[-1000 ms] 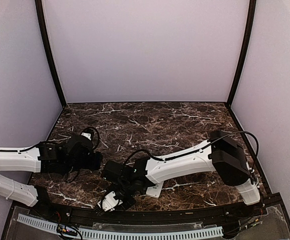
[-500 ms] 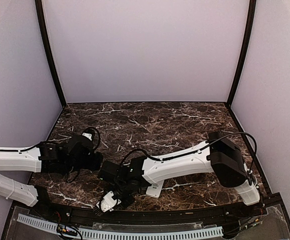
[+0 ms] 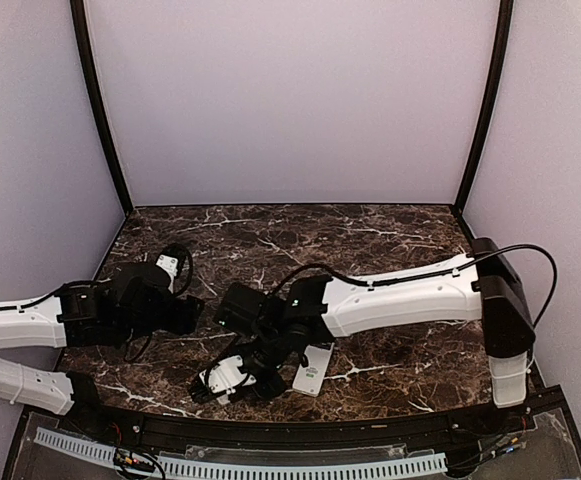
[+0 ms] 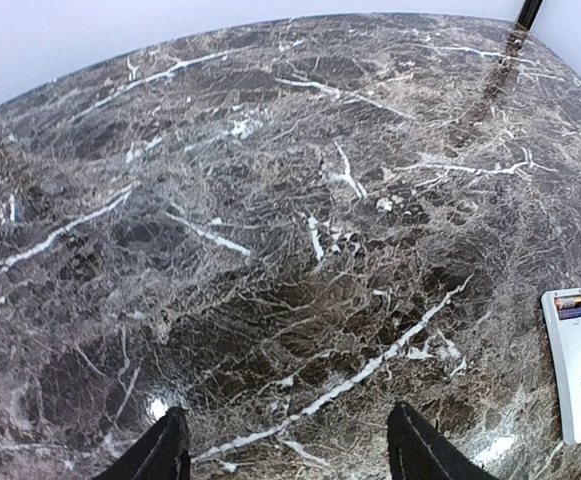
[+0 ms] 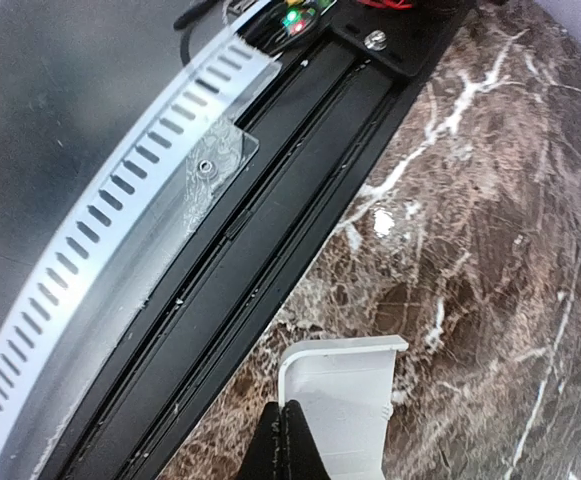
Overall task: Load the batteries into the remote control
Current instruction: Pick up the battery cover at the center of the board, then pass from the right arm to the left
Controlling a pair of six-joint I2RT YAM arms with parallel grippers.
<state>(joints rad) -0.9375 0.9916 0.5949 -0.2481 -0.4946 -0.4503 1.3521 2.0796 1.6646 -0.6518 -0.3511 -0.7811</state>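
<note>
Since the earlier frame my right arm has risen and drawn back a little to the right, uncovering the small white rectangular remote control. It lies near-centre on the dark veined marble table, with a dark battery seated at one end. My right gripper is closed flat, its tips at a white flat cover plate by the near edge; I cannot tell whether it pinches the plate. My left gripper stands wide and empty, left of the remote.

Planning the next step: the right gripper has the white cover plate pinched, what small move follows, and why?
Probably carry the cover plate, pinched in the shut right gripper, to the remote control, which lies back-up nearby with a battery showing in its open bay; the cover likely closes it.
</note>
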